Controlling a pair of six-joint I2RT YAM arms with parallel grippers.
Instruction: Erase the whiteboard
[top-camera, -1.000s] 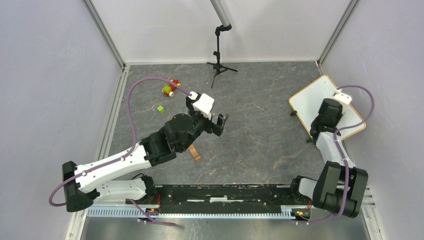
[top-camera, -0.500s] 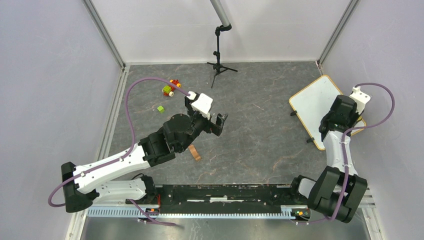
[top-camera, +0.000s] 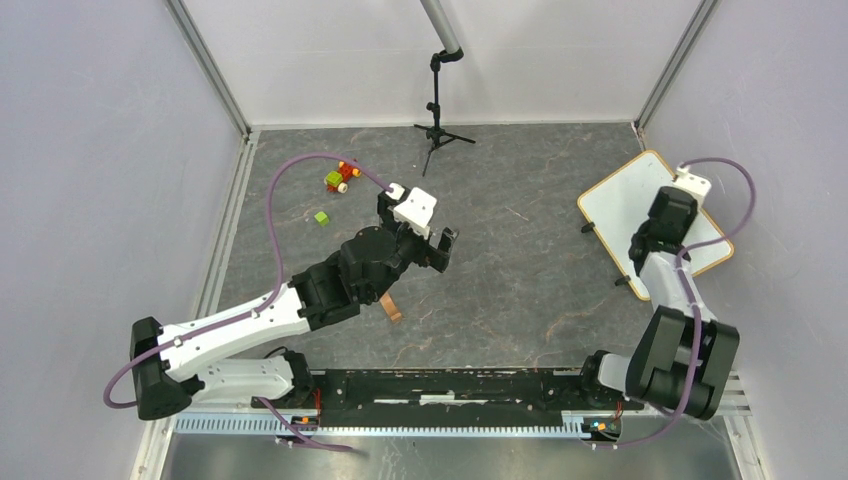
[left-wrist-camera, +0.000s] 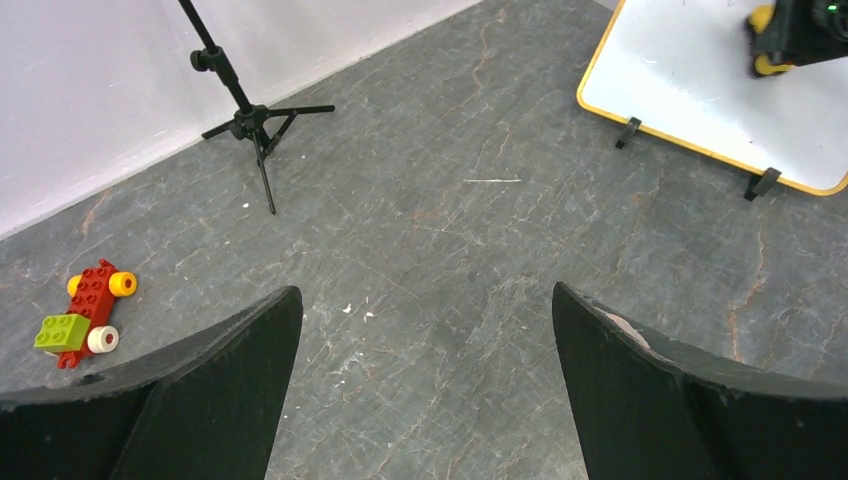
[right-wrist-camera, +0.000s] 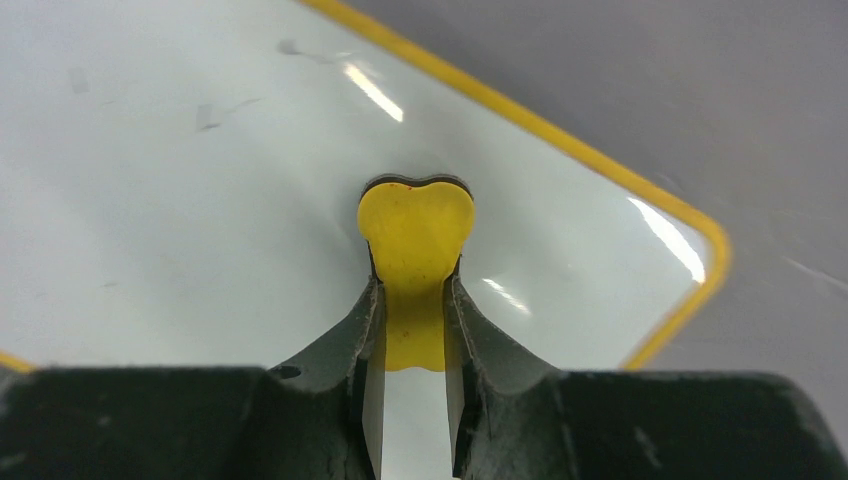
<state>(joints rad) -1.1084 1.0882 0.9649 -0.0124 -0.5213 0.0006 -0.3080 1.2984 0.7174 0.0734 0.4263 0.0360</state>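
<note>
The whiteboard (top-camera: 618, 205) lies at the right of the table, white with a tan frame; only faint smudges show on it. It also shows in the left wrist view (left-wrist-camera: 690, 95) and the right wrist view (right-wrist-camera: 200, 210). My right gripper (top-camera: 662, 222) is over the board, shut (right-wrist-camera: 413, 288) on a yellow eraser (right-wrist-camera: 415, 225) pressed against the board near a rounded corner. The eraser shows from afar in the left wrist view (left-wrist-camera: 762, 42). My left gripper (top-camera: 420, 233) hovers over the table's middle, open and empty (left-wrist-camera: 425, 290).
A black tripod (top-camera: 437, 120) stands at the back centre. A red and green brick toy (top-camera: 340, 177) and a small green brick (top-camera: 321, 217) lie at the back left. A tan strip (top-camera: 390, 305) lies under the left arm. Walls enclose the table.
My right gripper swung to the right across the board, then back left and a little up, still shut on the eraser. My left arm shifted slightly to the right.
</note>
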